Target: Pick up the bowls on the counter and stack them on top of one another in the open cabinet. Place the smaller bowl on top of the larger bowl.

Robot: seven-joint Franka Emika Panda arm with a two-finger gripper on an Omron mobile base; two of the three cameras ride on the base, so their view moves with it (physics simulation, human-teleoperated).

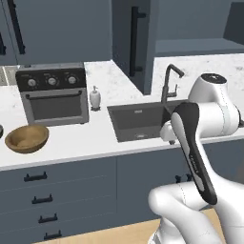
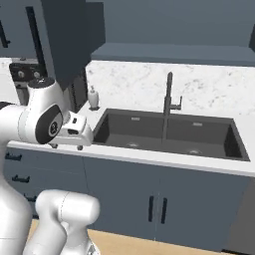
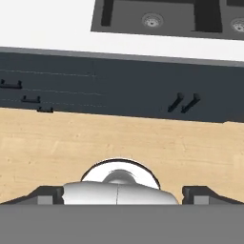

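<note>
Larger bowl point(image 1: 26, 138): brown, sitting on the table point(image 1: 95, 138) left of the sink point(image 1: 138, 121), before the toaster oven point(image 1: 53, 93). Hand point(image 3: 122, 193): fingers standing wide apart, holding nothing, pointing at floor. Step: approach not yet begun. Next: reaching left to the bowl; open cabinet point(image 1: 138, 38) waiting above.

Dark obj point(image 1: 1, 131) cut by left edge
</note>
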